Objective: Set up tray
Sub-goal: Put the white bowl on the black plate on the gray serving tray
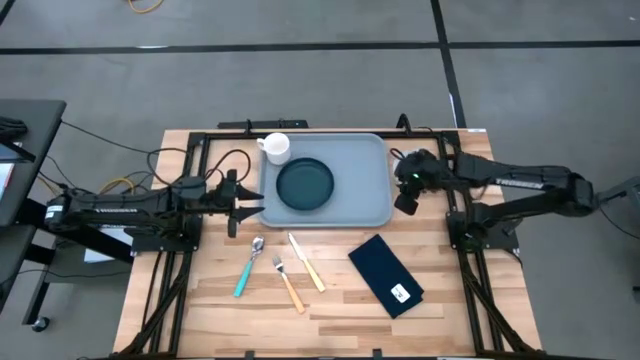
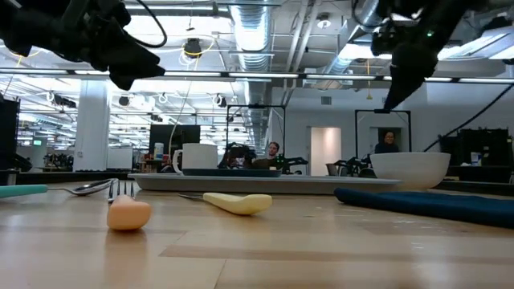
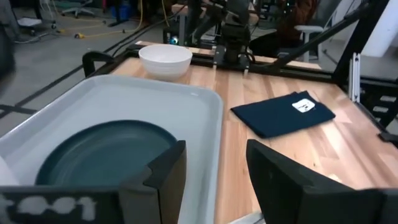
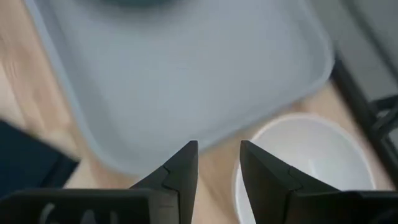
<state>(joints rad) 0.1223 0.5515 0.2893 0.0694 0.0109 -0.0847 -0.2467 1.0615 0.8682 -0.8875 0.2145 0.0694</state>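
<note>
The light grey-blue tray [image 1: 350,200] lies flat at the table's far middle. A dark teal plate [image 1: 304,184] and a white mug [image 1: 276,148] stand on it. A white bowl [image 3: 165,59] stands on the wood just off the tray's right edge. My left gripper [image 1: 250,200] hovers open by the tray's left edge, and in the left wrist view the tray's near rim [image 3: 217,155] runs between its fingers. My right gripper [image 4: 217,146] is open and points down above the gap between tray and bowl [image 4: 305,162]. The low view shows it lifted clear of the bowl [image 2: 409,167].
In front of the tray lie a teal-handled spoon [image 1: 248,265], an orange-handled fork [image 1: 288,283] and a yellow-handled knife [image 1: 306,262]. A folded dark navy napkin [image 1: 386,274] lies to their right. Black frame rails run along the table's left, right and far sides.
</note>
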